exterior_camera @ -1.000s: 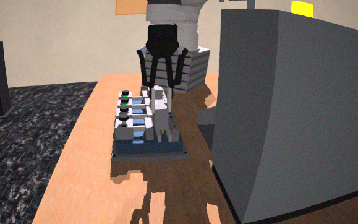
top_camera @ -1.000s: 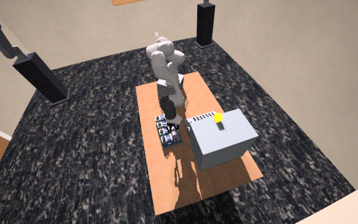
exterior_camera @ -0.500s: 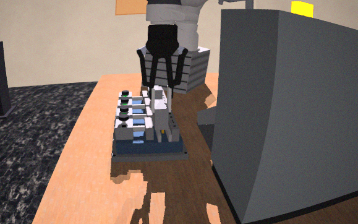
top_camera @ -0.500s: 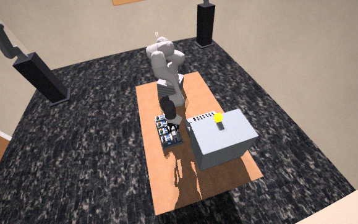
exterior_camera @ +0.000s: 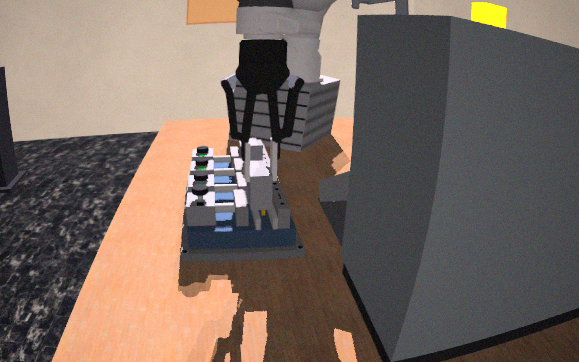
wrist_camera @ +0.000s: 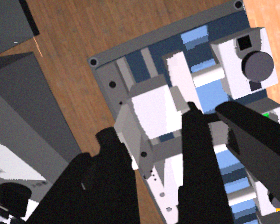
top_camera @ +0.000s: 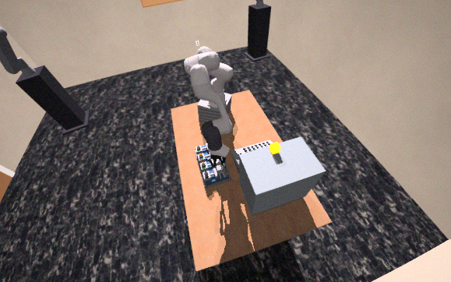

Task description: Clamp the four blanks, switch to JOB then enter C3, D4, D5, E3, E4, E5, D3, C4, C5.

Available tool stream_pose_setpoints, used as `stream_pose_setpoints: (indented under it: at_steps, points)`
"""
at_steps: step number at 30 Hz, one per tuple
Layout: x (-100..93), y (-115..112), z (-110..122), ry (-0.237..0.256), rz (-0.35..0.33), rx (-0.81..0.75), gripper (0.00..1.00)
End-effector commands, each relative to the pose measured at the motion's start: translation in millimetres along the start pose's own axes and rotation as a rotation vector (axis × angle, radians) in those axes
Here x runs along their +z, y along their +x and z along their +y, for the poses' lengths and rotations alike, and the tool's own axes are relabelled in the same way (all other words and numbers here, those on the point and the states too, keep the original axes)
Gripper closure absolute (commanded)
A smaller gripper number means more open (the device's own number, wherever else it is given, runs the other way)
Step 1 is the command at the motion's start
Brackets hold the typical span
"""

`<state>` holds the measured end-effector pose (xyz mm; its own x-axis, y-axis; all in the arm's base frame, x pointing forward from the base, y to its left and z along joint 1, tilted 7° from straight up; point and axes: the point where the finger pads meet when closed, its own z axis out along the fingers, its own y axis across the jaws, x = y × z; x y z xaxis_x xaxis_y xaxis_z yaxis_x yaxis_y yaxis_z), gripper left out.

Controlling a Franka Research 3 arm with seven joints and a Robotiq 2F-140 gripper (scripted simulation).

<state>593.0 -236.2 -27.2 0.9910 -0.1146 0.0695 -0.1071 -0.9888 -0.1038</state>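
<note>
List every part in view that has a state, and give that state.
Gripper: shut on the blank
Blank: gripped
Cabinet's amber lamp: lit
Nearest valve block: lenses dark
Neighboring block's green lens: lit
Selector: can't tell

The tabletop (top_camera: 187, 163) (exterior_camera: 133, 240) (wrist_camera: 66, 22) is orange-brown, the floor (top_camera: 123, 187) (exterior_camera: 23, 240) mottled black and grey. The cabinet (top_camera: 283, 167) (exterior_camera: 508, 165) is blue-grey, its lamp (top_camera: 274, 148) (exterior_camera: 488, 15) yellow. The gripper (top_camera: 214, 160) (exterior_camera: 261, 145) (wrist_camera: 154, 109) is black, the knobs (exterior_camera: 200, 190) (wrist_camera: 257, 66) dark.

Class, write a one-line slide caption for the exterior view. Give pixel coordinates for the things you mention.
The tool (exterior_camera: 261, 150) (wrist_camera: 154, 109) reaches down over the four-station vise fixture (exterior_camera: 240, 237) (wrist_camera: 161, 31) beside the tall grey cabinet (top_camera: 283, 167) (exterior_camera: 498, 165).
</note>
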Motion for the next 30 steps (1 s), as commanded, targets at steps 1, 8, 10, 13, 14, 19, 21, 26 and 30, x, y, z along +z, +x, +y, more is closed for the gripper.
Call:
stream_pose_setpoints:
  at_steps: [1, 8, 10, 13, 14, 19, 21, 26, 30]
  points:
    - [-1.0, 2.2, 1.6, -0.003, 0.006, 0.003, 1.00]
    - [-1.0, 2.2, 1.6, -0.003, 0.006, 0.003, 0.60]
    - [-1.0, 2.2, 1.6, -0.003, 0.006, 0.003, 0.60]
    - [-1.0, 2.2, 1.6, -0.003, 0.006, 0.003, 0.60]
    - [-1.0, 2.2, 1.6, -0.003, 0.006, 0.003, 0.60]
    - [-1.0, 2.2, 1.6, -0.003, 0.006, 0.003, 0.60]
    - [-1.0, 2.2, 1.6, -0.003, 0.006, 0.003, 0.60]
    - [-1.0, 2.2, 1.6, -0.003, 0.006, 0.003, 0.60]
    - [-1.0, 2.2, 1.6, -0.003, 0.006, 0.003, 0.60]
